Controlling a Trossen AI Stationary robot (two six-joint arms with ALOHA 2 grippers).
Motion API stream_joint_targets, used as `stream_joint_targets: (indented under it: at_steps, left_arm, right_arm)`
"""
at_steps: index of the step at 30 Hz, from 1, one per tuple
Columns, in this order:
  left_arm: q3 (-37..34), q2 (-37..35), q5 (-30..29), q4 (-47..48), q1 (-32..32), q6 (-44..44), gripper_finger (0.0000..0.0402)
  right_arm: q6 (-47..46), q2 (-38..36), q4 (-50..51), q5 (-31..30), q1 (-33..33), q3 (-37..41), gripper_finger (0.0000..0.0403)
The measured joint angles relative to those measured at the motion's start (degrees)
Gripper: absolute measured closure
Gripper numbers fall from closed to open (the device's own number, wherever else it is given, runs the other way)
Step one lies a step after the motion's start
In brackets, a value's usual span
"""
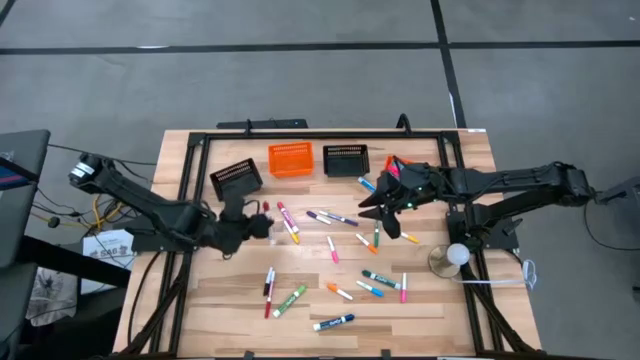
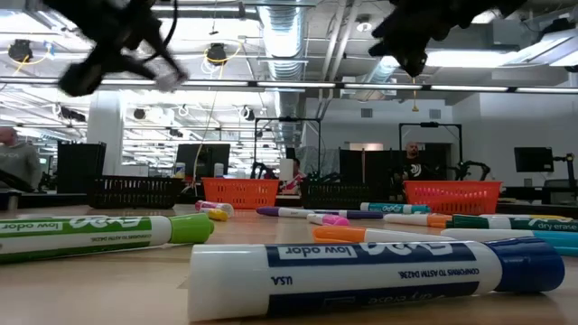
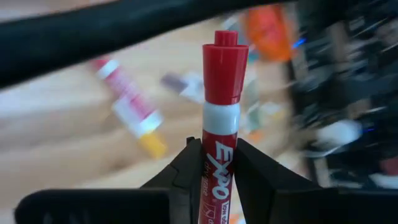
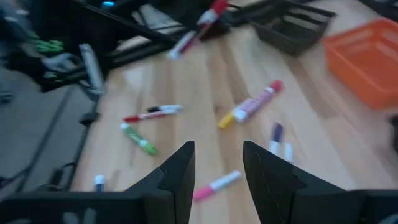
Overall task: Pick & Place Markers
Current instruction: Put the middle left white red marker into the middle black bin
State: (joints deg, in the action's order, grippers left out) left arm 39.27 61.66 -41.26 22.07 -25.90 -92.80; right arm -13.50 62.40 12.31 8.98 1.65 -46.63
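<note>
The left gripper (image 3: pixel 217 165) is clamped on a red marker (image 3: pixel 221 112), which stands upright between its fingers with the cap uppermost; the barrel's lower end is cut off at the frame edge, and the right wrist view shows the marker there too, while from above the gripper (image 1: pixel 262 226) is a dark blur just beside the black basket (image 1: pixel 236 179) and the marker's red cap can be made out at its tip; in the low view both arms are mere dark shapes against the ceiling lights.

The right gripper (image 4: pixel 216 165) hangs over the table with its jaws apart and nothing between them; from above it sits (image 1: pixel 383 203) on the far side of the orange basket (image 1: pixel 290 158) from the black basket.

The other markers (image 1: pixel 335 250) lie scattered on the wooden table (image 1: pixel 450 300), spread away from the black basket toward the near edge; bare wood lies open along that edge and beside the left arm; a second black basket (image 1: pixel 345 159) stands next to the orange one, a detail the low view also shows beyond a blue-capped marker (image 2: pixel 361 268) filling its foreground; a person (image 2: pixel 16 162) is half cut off at that view's edge.
</note>
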Motion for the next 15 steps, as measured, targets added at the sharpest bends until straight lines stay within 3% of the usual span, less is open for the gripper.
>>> stream_joint_targets:
  at_steps: [4, 9, 15]
  left_arm:
    - [0.0, -0.31, -1.78, -11.33, 3.85, 11.18, 0.0327]
    - [0.16, 1.82, -1.22, -28.16, 9.19, 26.69, 0.0327]
    - [0.09, 5.38, -0.26, -41.14, 12.62, 36.25, 0.0328]
  right_arm:
    - [-0.73, 2.59, -6.64, 4.17, 0.0, 0.03, 0.0272]
    - [-3.03, 7.62, -15.51, 6.06, 0.0, -0.01, 0.0234]
    - [-4.11, 10.64, -26.01, 6.11, 0.23, -0.25, 0.0179]
